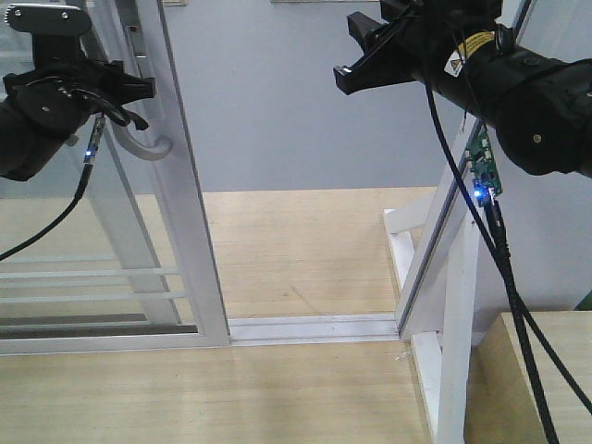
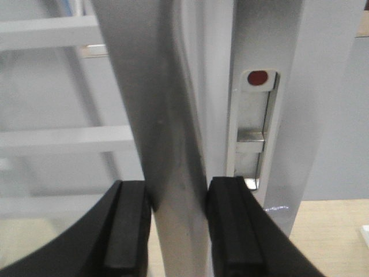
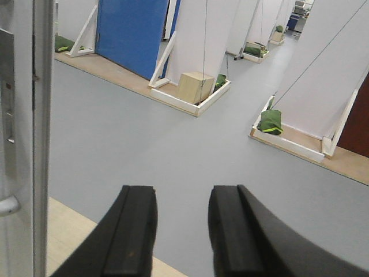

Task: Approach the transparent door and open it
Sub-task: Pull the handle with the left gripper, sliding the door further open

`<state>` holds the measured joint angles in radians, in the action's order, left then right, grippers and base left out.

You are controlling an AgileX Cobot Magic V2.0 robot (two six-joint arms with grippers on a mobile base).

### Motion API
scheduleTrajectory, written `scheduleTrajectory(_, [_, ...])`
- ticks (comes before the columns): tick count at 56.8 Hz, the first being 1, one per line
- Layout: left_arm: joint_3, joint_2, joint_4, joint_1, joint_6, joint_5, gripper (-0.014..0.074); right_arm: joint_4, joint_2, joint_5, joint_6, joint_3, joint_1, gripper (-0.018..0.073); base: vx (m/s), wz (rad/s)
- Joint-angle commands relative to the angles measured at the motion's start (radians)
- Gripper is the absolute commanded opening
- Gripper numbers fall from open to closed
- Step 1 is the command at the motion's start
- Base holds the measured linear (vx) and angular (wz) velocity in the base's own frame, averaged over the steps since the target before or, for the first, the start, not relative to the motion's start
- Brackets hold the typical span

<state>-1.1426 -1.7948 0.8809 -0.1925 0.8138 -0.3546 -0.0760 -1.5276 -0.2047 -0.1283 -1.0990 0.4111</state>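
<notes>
With my left tool (image 2: 177, 222) clamped on the curved handle (image 2: 164, 133), the transparent door (image 1: 180, 213) stands at frame left, part open. Sliding step underway; next, a steady leftward pull. Right tool (image 3: 181, 231) gapes, empty.

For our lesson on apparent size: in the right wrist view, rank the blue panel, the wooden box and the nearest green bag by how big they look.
1. Blue panel, clearly largest.
2. Wooden box.
3. Nearest green bag, which looks smaller than the box.
</notes>
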Motion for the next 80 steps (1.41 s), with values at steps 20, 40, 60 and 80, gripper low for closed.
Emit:
scheduleTrajectory(20, [0.078, 0.128, 0.036, 0.096, 0.044, -0.157, 0.0124, 0.010, 0.007, -0.100, 0.002, -0.029, -0.005, 0.0314, 0.00, 0.00])
scheduleTrajectory(40, [0.199, 0.209, 0.014, 0.096, 0.041, -0.238, -0.0008, 0.010, 0.007, -0.099, 0.000, -0.029, -0.005, 0.0314, 0.00, 0.00])
scheduleTrajectory(60, [0.326, 0.376, 0.006, 0.096, 0.035, -0.135, -0.0008, 0.013, 0.045, 0.055, 0.019, -0.029, -0.005, 0.0311, 0.00, 0.00])
scheduleTrajectory(80, [0.460, 0.659, -0.059, 0.096, 0.036, 0.067, -0.0008, 0.037, 0.167, 0.279, 0.043, -0.029, -0.005, 0.0216, 0.00, 0.00])
